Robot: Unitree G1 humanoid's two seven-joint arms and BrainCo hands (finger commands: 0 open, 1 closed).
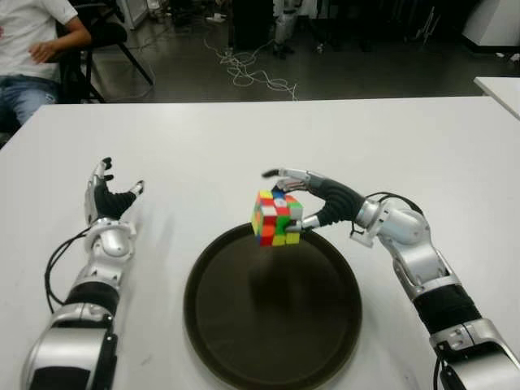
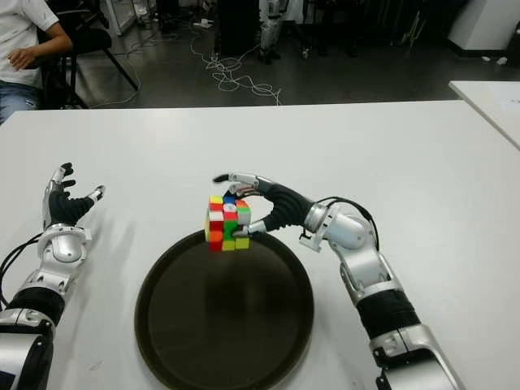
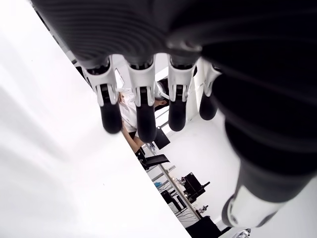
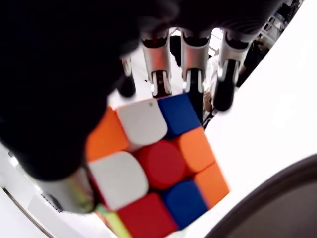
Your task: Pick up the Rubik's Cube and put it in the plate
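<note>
Surface [image 1: 325,130] was plain white, matte, with a second white surface [image 1: 500,89] edge at far right. Room behind: dark floor with a tangle of white cables [image 1: 252,73], black chair [image 1: 101,41], and a seated person [image 1: 28,57] in white shirt and jeans at far left. Plate [image 1: 272,313] was a dark round tray with raised rim, sitting on the surface near the robot, between the two arms; nothing lay in it. Rubik's Cube [image 1: 275,217] was held off the surface over the plate's far rim, slightly tilted, not touching the plate. Right hand [image 1: 313,203] held the cube: thumb under/near side, fingers [image 4: 192,64] extended over the top, reaching in from the right. Right wrist view showed the cube's orange, white, blue and red tiles facing the palm. Left hand [image 1: 106,195] was idle on the left of the plate, well apart from it, fingers relaxed and spread, holding nothing; contact with the surface unclear.
</note>
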